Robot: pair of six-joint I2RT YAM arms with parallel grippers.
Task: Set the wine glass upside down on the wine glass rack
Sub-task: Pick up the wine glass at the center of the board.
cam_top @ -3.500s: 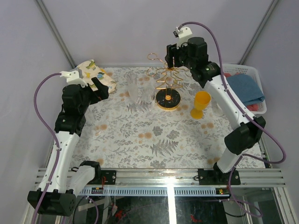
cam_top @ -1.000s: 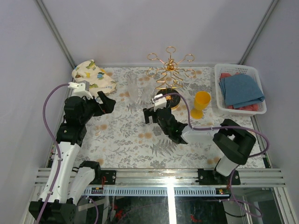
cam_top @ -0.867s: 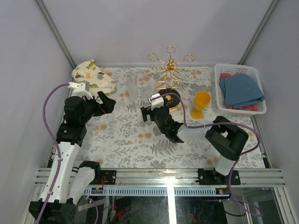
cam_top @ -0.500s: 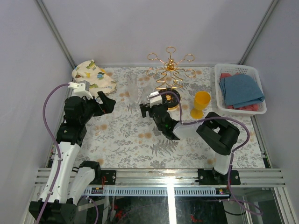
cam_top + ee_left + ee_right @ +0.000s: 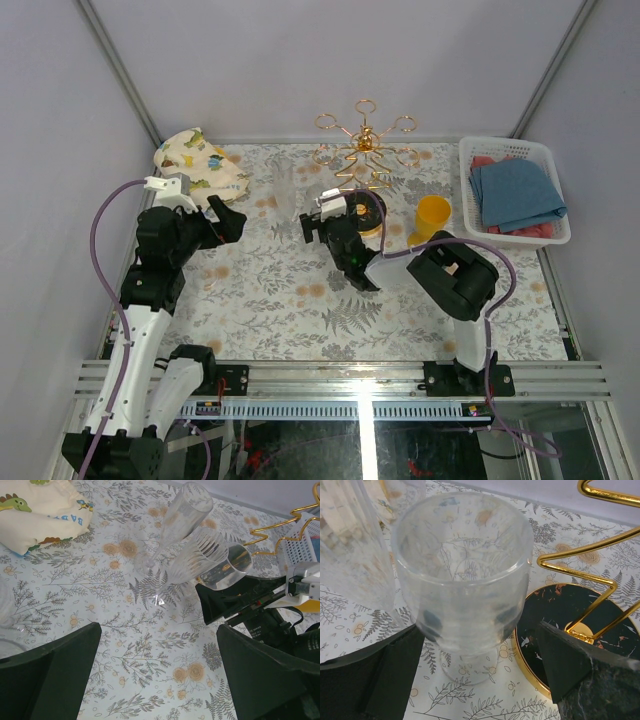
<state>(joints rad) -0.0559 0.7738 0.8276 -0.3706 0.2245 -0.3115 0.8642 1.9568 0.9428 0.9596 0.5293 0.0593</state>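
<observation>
Black fingers (image 5: 380,680) of the right gripper (image 5: 477,630) stand wide apart on either side of the wine glass (image 5: 462,575), not yet closed on it. Left gripper (image 5: 157,630) equally wide, empty. Glass is clear, with a smooth bowl, short stem and round foot. It stands upright on the floral cloth (image 5: 300,310), just beside the wine glass rack (image 5: 362,160), which has thin gold wire loops over a glossy black disc. Judged progress: grasp, inversion and hanging all left to do.

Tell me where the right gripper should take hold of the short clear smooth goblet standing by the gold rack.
Grip the smooth goblet's wide bowl, coming level from the near side, where the open right gripper faces it. The stem looks too stubby, and the tall clear flute on its left and the rack's round black base on its right crowd the sides.
</observation>
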